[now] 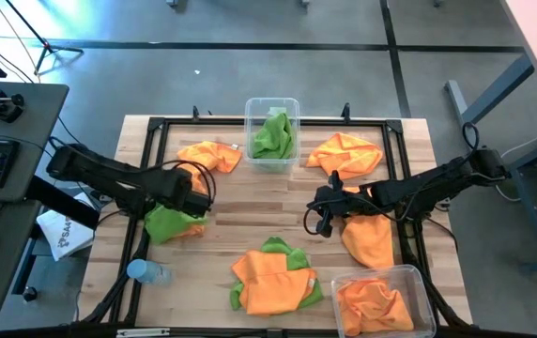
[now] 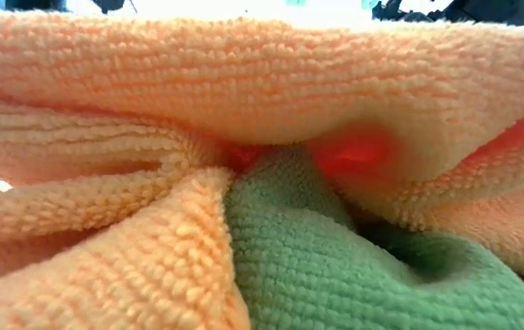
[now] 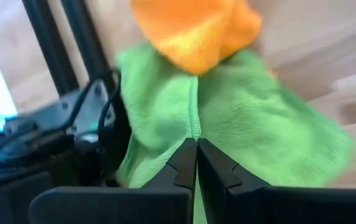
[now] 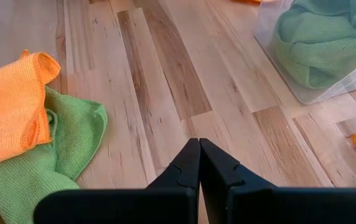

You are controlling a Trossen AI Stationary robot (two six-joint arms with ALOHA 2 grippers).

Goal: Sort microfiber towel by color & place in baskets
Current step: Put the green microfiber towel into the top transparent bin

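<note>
Wooden table (image 1: 250, 221) strewn with towels (image 1: 273, 279), baskets (image 1: 272, 108), bottle (image 1: 146, 272).

**Both arms over the table, fingers pinched together**

Left arm comes in from the left side, bent at the elbow, left gripper (image 1: 193, 199) raised above the tabletop with fingers (image 3: 184, 165) pressed tight together. Right arm stretches in from the right side, right gripper (image 1: 323, 208) near mid-table, fingers (image 4: 187, 163) closed, nothing between them.

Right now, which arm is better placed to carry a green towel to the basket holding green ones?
Probably the left. The left gripper is shut on a green towel, while the right gripper is shut on nothing over bare wood. The green-filled basket lies ahead.
</note>
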